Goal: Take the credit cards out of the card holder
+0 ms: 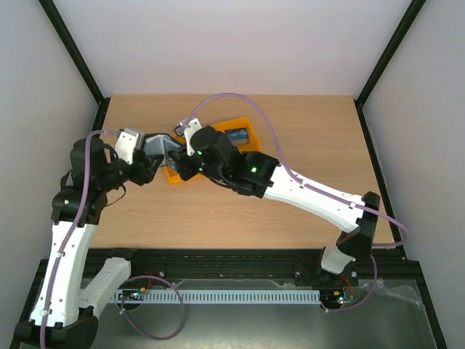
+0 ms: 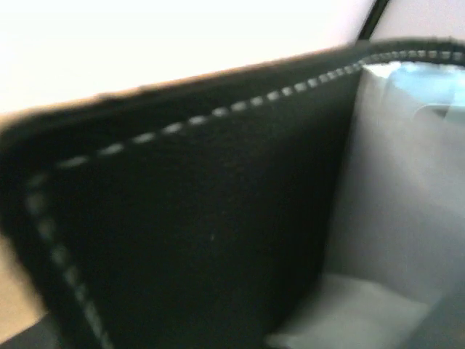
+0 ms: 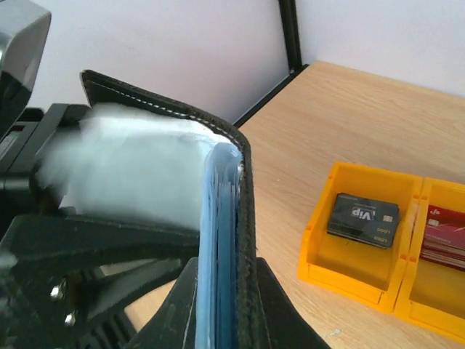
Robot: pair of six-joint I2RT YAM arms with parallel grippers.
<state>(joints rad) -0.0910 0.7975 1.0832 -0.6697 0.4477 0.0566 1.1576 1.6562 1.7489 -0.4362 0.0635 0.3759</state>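
- Card holder fills L wrist view: black stitched flap right at the lens, grey lining to its right; it's held up off the desk, between both arms
- right end effector is clamped on the holder's lower edge, one finger each side; holder stands on edge, long axis running up & away from R wrist cam, covers splayed w/ blue-grey pocket layers between
- left end effector sits just left of the holder, at the open flap; its fingers are apart
- L arm is nearer the pockets, so next pull is prob its job; can't tell if any card is left inside
- Room: free air above holder
- yellow bins farther right on desk: dark grey card in one, red card in the next, blue card in a far one, top view only
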